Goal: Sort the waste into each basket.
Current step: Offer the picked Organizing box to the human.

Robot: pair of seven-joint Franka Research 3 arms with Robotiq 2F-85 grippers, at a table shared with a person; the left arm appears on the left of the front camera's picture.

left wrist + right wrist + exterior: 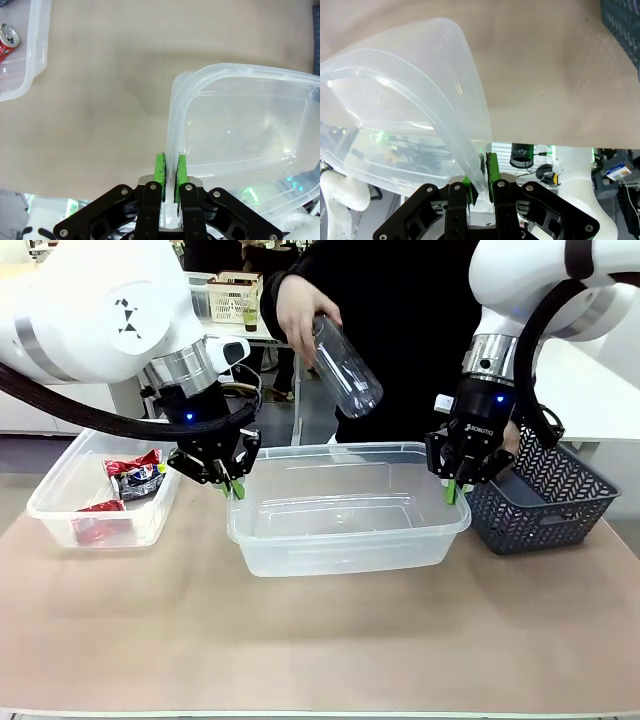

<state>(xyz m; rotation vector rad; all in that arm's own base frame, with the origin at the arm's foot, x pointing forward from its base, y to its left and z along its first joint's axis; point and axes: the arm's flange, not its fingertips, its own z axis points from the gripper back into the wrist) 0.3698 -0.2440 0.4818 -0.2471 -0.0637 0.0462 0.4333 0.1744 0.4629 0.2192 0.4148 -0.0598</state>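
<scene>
A large clear basket [340,545] hangs above mid-table, and both grippers hold its rim. My left gripper [233,486] is shut on the left rim; in the left wrist view its green pads [160,167] pinch the basket's edge [176,120]. On the right rim my right gripper [457,488] is shut as well, and its wrist view has the curved rim [465,150] between the jaws. A person's hand holds a clear plastic bottle [346,368] tilted above this basket. The second clear basket [50,472] at the left contains red cans [97,522] and wrappers [136,476].
A dark grey lattice basket [545,502] stands at the right, close beside my right gripper. The person in dark clothing stands at the far side. Bare brown tabletop [320,640] stretches across the front.
</scene>
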